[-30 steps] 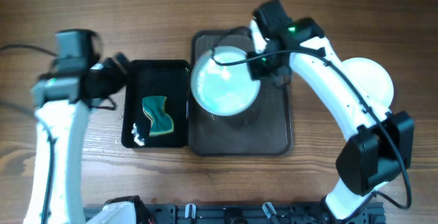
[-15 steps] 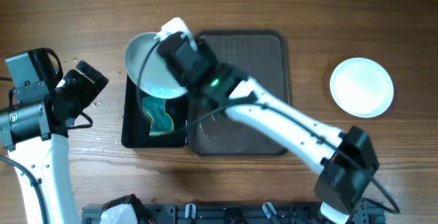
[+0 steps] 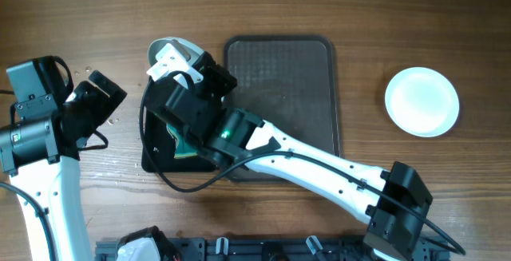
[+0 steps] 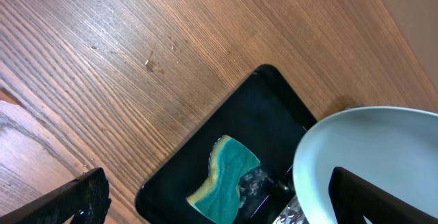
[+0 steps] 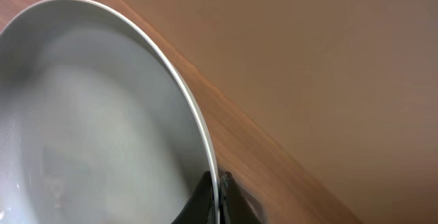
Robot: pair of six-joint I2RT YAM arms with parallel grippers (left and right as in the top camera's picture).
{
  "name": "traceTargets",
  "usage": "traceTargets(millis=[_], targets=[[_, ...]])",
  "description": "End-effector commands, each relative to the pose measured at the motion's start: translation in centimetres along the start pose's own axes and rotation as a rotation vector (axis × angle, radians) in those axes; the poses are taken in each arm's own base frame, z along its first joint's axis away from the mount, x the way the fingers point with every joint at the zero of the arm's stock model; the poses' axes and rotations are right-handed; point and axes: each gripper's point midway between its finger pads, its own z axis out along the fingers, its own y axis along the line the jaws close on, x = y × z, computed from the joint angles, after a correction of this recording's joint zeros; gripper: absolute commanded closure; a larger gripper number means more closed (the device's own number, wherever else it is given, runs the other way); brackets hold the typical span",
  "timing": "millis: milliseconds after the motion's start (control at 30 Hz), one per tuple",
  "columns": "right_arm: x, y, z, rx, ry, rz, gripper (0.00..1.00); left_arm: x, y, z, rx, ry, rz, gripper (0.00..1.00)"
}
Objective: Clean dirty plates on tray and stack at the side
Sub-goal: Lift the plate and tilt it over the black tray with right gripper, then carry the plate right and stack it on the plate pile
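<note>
Right claw: the right gripper (image 5: 217,195) is nearly closed, its jaws pinching the rim of the dirty plate (image 5: 89,114); the right wrist view shows the rim running straight into the fingers.
Plate attitude: in the overhead view only a thin crescent of it shows at the claw's 11 o'clock, so it seems to be held steeply on edge, not flat.
Plate position: over the far end of the black basin (image 4: 274,107), clear of the brown tray (image 3: 279,85), which lies at the claw's 3 o'clock.
Left claw: the left gripper (image 4: 229,195) is spread wide and holds nothing, out over the bare table on the basin's left side.
Key relation: the sponge (image 4: 222,176) lies in the basin at about 4 o'clock from the left claw and about 6 o'clock from the right claw in the overhead view, partly under the right arm.
Sponge axis: in the left wrist view it runs roughly 7 to 1 o'clock, with the plate's edge just beside it at 2 o'clock.
Nearer arm: the left one is free and close; I judge that it must fetch the sponge.
Stack spot: the clean plate (image 3: 421,101) sits well apart at 3 o'clock, beyond the tray.
Risk: the right forearm overhangs the basin and may crowd the left claw's descent.
</note>
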Motion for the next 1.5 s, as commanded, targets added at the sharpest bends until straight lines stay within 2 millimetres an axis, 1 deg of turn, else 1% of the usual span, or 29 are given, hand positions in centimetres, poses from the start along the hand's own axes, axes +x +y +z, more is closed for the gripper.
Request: traceTargets(millis=[0,1467], targets=[[-0.68,-0.60,-0.43,0.046,-0.011,0.001,0.96,-0.20,-0.29,-0.47,0.020,-0.008,-0.002,0.00],[-0.36,-0.55,-0.41,0.045,0.000,-0.003,0.96,-0.20,-0.29,-0.47,0.021,-0.008,-0.002,0.00]])
